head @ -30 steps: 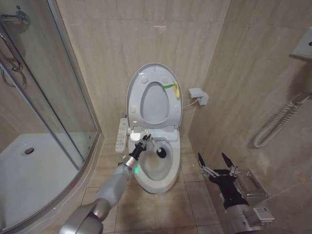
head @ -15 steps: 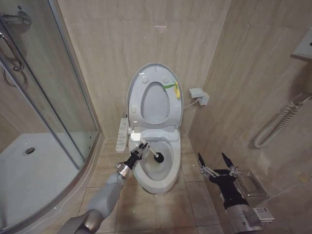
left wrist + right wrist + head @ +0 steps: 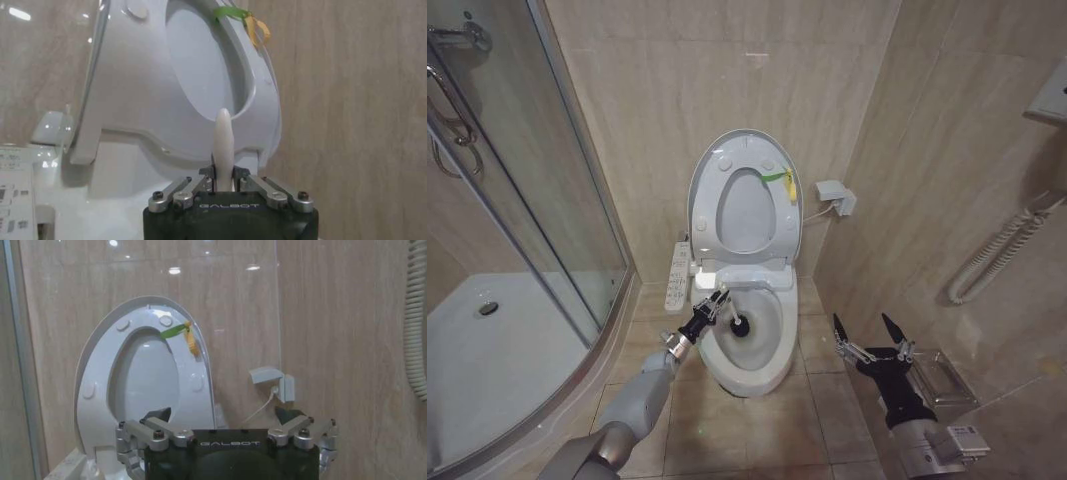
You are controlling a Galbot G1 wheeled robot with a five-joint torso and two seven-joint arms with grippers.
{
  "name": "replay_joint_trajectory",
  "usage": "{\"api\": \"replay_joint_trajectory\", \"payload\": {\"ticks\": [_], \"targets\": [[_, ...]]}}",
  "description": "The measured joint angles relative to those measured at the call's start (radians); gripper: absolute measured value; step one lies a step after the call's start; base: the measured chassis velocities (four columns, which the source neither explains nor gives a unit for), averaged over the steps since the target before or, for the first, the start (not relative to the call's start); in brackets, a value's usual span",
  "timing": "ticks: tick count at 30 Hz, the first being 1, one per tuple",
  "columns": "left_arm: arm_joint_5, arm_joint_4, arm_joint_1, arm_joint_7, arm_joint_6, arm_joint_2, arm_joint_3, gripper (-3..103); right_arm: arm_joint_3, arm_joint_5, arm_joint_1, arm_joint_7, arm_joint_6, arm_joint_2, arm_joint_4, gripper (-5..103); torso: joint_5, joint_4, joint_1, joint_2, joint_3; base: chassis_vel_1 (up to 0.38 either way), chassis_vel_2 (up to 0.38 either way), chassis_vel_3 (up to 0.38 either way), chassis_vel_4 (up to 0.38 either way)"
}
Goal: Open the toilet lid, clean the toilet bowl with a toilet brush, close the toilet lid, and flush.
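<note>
The toilet lid [image 3: 745, 212] stands raised against the wall with the ring seat [image 3: 709, 200] up in front of it. My left gripper [image 3: 711, 307] is over the left rim of the toilet bowl [image 3: 762, 365], shut on the thin white handle of the toilet brush [image 3: 738, 326], whose dark head is down inside the bowl. In the left wrist view the gripper [image 3: 223, 176] clamps the white handle [image 3: 223, 132] in front of the raised lid [image 3: 193, 85]. My right gripper [image 3: 863, 327] hangs open to the right of the toilet, and in its own view [image 3: 227, 421] it faces the lid [image 3: 147, 380].
A curved glass shower enclosure [image 3: 547, 200] closes off the left. A long button panel [image 3: 677, 276] sits at the bowl's left side. A small white wall box [image 3: 832, 194] with a cable is right of the lid. A coiled hose [image 3: 992, 255] and metal holder [image 3: 942, 375] line the right wall.
My left gripper has drawn back toward me and to the left, dragging the brush head from the bowl's back right to its left centre. The right arm has stayed still.
</note>
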Motion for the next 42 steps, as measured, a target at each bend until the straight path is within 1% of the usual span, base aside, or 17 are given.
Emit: {"api": "replay_joint_trajectory", "payload": {"ticks": [4,11,15,18,23,28,30,31,32,33,34,35,36,39,40,41,42], "targets": [[-0.039,0.007,-0.013,-0.013,-0.001,-0.017,0.005,19,0.000,0.000,0.000,0.000,0.000,0.000,0.000,100,0.0000,-0.0004,0.000,0.000,0.000,0.000,0.000,0.000,0.000],[-0.026,0.002,-0.016,-0.026,-0.011,-0.021,0.005,19,0.000,0.000,0.000,0.000,0.000,0.000,0.000,100,0.0001,-0.0003,0.000,0.000,0.000,0.000,0.000,0.000,0.000],[-0.046,0.014,-0.009,-0.023,-0.011,-0.013,0.004,19,0.000,0.000,0.000,0.000,0.000,0.000,0.000,100,0.0001,0.0000,0.000,0.000,0.000,0.000,0.000,0.000,0.000],[-0.082,0.031,-0.007,-0.026,0.006,-0.010,0.006,19,0.000,0.000,0.000,0.000,0.000,0.000,0.000,100,0.0000,-0.0001,0.000,0.000,0.000,0.000,0.000,0.000,0.000],[-0.104,0.022,0.008,-0.029,0.024,0.002,0.008,19,0.000,0.000,0.000,0.000,0.000,0.000,0.000,100,-0.0001,-0.0003,0.000,0.000,0.000,0.000,0.000,0.000,0.000],[-0.101,-0.063,0.039,-0.026,0.016,0.021,0.002,19,0.000,0.000,0.000,0.000,0.000,0.000,0.000,100,0.0000,-0.0002,0.000,0.000,0.000,0.000,0.000,0.000,0.000],[-0.070,-0.167,0.073,-0.046,0.036,0.034,-0.004,19,0.000,0.000,0.000,0.000,0.000,0.000,0.000,100,-0.0001,-0.0002,0.000,0.000,0.000,0.000,0.000,0.000,0.000],[-0.070,-0.167,0.073,-0.046,0.036,0.034,-0.004,19,0.000,0.000,0.000,0.000,0.000,0.000,0.000,100,-0.0001,-0.0002,0.000,0.000,0.000,0.000,0.000,0.000,0.000],[-0.060,-0.223,0.093,-0.071,0.060,0.040,-0.004,19,0.000,0.000,0.000,0.000,0.000,0.000,0.000,100,0.0000,-0.0005,0.000,0.000,0.000,0.000,0.000,0.000,0.000],[-0.048,-0.303,0.123,-0.125,0.096,0.050,0.000,19,0.000,0.000,0.000,0.000,0.000,0.000,0.000,100,-0.0001,-0.0003,0.000,0.000,0.000,0.000,0.000,0.000,0.000],[-0.040,-0.348,0.139,-0.160,0.116,0.055,0.002,19,0.000,0.000,0.000,0.000,0.000,0.000,0.000,100,0.0000,-0.0003,0.000,0.000,0.000,0.000,0.000,0.000,0.000],[-0.034,-0.380,0.148,-0.184,0.127,0.060,0.004,19,0.000,0.000,0.000,0.000,0.000,0.000,0.000,100,-0.0002,-0.0001,0.000,0.000,0.000,0.000,0.000,0.000,0.000],[-0.034,-0.380,0.148,-0.184,0.127,0.060,0.004,19,0.000,0.000,0.000,0.000,0.000,0.000,0.000,100,-0.0002,-0.0001,0.000,0.000,0.000,0.000,0.000,0.000,0.000],[-0.008,-0.531,0.201,-0.308,0.178,0.092,0.016,19,0.000,0.000,0.000,0.000,0.000,0.000,0.000,100,0.0000,-0.0003,0.000,0.000,0.000,0.000,0.000,0.000,0.000],[-0.008,-0.531,0.201,-0.308,0.178,0.092,0.016,19,0.000,0.000,0.000,0.000,0.000,0.000,0.000,100,0.0000,-0.0003,0.000,0.000,0.000,0.000,0.000,0.000,0.000],[-0.008,-0.576,0.216,-0.341,0.190,0.103,0.021,19,0.000,0.000,0.000,0.000,0.000,0.000,0.000,100,-0.0001,-0.0001,0.000,0.000,0.000,0.000,0.000,0.000,0.000],[-0.008,-0.659,0.244,-0.402,0.213,0.127,0.025,19,0.000,0.000,0.000,0.000,0.000,0.000,0.000,100,0.0001,-0.0002,0.000,0.000,0.000,0.000,0.000,0.000,0.000]]}}
